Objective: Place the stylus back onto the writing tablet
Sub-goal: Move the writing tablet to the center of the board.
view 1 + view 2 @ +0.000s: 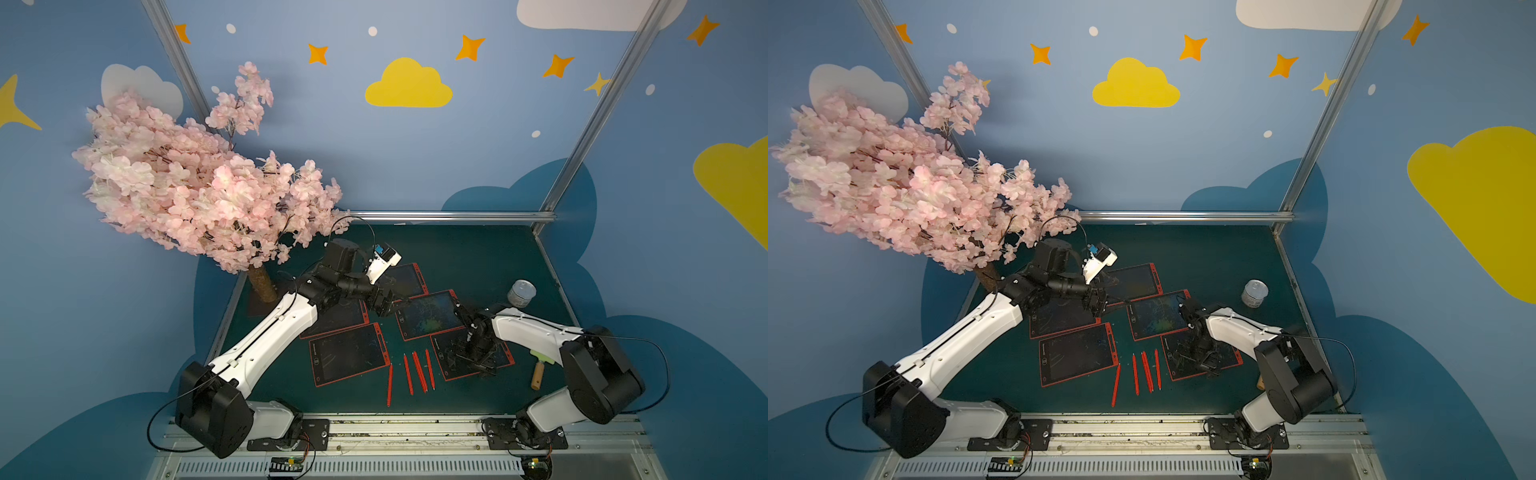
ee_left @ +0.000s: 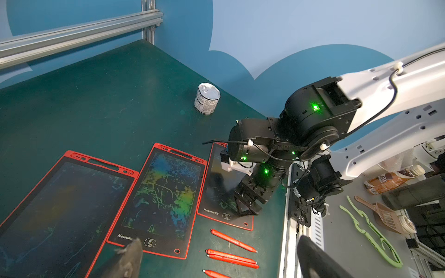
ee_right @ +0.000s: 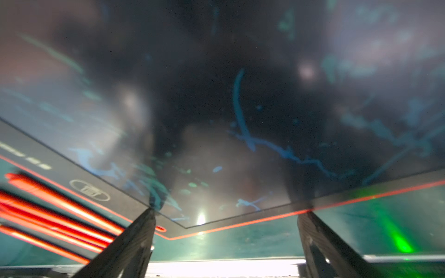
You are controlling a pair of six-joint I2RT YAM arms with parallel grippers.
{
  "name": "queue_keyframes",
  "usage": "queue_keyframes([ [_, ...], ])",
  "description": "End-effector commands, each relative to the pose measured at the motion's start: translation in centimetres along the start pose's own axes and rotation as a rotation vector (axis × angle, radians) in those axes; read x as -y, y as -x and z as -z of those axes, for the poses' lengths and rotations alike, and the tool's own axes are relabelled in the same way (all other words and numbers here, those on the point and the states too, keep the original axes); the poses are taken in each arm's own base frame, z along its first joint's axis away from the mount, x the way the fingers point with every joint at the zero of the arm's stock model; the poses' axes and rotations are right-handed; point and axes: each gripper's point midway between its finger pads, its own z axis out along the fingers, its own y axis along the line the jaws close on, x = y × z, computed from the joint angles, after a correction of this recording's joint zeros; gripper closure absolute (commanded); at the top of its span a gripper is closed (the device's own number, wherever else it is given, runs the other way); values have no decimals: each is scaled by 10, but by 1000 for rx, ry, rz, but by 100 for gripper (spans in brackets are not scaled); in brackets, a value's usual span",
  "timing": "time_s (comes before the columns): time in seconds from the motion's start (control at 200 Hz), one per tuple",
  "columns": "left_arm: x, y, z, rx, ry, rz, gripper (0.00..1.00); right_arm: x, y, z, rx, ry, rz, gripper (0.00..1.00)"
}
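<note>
Right wrist view puts our right gripper [image 3: 227,213] low over the near tablet [image 3: 240,108], jaws apart and empty, with the red pens [image 3: 60,202] on the green mat [image 3: 240,245] just past its labelled short edge, to our left. They lie side by side along that edge, long axes running away from us. We judge this arm nearer than the left gripper [image 1: 383,305], which hangs open and empty farther back.
</note>
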Motion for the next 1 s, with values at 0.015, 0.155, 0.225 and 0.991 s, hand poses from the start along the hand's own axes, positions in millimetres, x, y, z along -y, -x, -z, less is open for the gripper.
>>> queue_keyframes([
  [0.015, 2, -1, 1, 3, 1, -7, 1, -72, 41, 8, 145, 261, 90, 9],
  [0.155, 2, -1, 2, 5, 1, -9, 1, -87, 48, 14, 164, 314, 68, 9],
  [0.225, 2, 0, 2, 8, 2, -12, 1, -90, 51, 15, 172, 326, 50, 9],
  [0.991, 5, 2, 7, 27, 5, -33, 1, -77, -12, 33, 241, 347, 500, 38],
])
